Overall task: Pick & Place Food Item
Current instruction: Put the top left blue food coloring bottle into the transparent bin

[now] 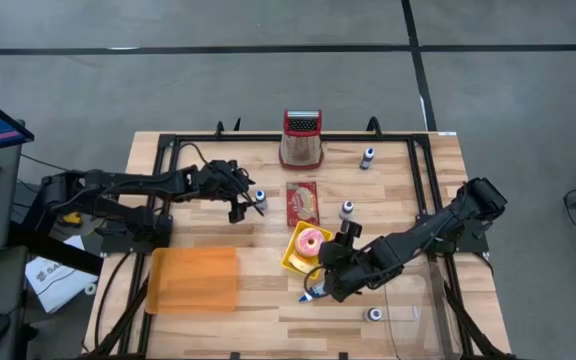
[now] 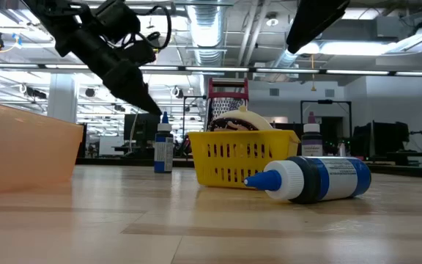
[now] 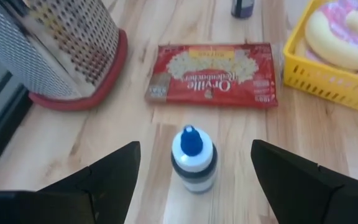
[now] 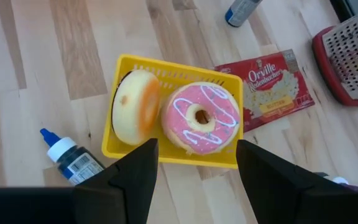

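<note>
A yellow basket (image 4: 166, 67) sits mid-table holding a pink-iced donut (image 4: 201, 118) and a pale round pastry (image 4: 135, 107) standing on edge beside it. My right gripper (image 4: 197, 143) hovers open above the basket's near side (image 1: 326, 275), touching nothing. A red popcorn packet (image 3: 213, 82) lies flat just beyond the basket. My left gripper (image 3: 194, 144) (image 1: 246, 205) is open, slanting down left of the packet. A small blue-capped bottle (image 3: 193, 157) stands upright on the table between and ahead of its fingers, untouched.
A red-based grater (image 1: 302, 138) stands at the far edge. An orange tray (image 1: 193, 280) lies near left and a clear container (image 1: 413, 300) near right. A bottle (image 4: 73, 158) lies on its side by the basket; other small bottles (image 1: 347, 210) (image 1: 368, 157) (image 1: 374, 314) stand around.
</note>
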Available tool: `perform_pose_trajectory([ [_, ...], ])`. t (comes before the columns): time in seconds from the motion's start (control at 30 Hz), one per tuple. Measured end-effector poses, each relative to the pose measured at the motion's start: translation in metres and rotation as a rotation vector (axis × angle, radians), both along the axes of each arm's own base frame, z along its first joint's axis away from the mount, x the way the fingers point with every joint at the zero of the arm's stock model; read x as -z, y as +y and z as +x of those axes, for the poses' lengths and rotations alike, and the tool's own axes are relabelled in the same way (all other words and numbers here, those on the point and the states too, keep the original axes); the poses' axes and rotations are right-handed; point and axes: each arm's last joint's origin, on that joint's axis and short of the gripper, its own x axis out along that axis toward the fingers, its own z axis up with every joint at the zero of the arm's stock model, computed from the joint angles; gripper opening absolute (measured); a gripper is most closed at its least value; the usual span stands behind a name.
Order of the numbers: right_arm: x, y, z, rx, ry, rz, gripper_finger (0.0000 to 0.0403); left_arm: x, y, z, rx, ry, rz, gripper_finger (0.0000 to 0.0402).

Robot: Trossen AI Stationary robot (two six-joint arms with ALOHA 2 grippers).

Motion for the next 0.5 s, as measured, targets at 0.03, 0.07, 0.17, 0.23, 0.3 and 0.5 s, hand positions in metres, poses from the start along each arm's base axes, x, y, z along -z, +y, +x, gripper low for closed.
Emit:
perform_pose_trajectory([
  [0.03, 0.000, 0.000, 0.000, 0.002, -0.002, 0.002, 0.0210, 0.002, 0.000, 0.001, -0.001, 0.010, -0.003, 0.0301],
  [0.07, 0.000, 0.001, 0.000, 0.004, -0.003, 0.003, 0.0210, 0.004, 0.001, 0.001, -0.008, 0.021, 0.001, 0.0301],
  [0.17, 0.000, 0.003, -0.001, 0.003, -0.006, 0.007, 0.0210, 0.006, 0.004, 0.001, -0.033, 0.029, 0.005, 0.0301],
  [0.23, 0.000, 0.003, -0.001, 0.005, -0.006, 0.009, 0.0210, 0.009, 0.006, 0.001, -0.048, 0.041, -0.020, 0.0301],
  [0.3, 0.000, 0.003, -0.001, 0.005, -0.007, 0.009, 0.0210, 0.012, 0.007, 0.002, -0.047, 0.049, -0.042, 0.0301],
  [0.5, 0.000, 0.002, -0.001, -0.003, -0.003, -0.002, 0.0210, 0.030, 0.009, 0.007, -0.049, 0.113, -0.104, 0.0301],
])
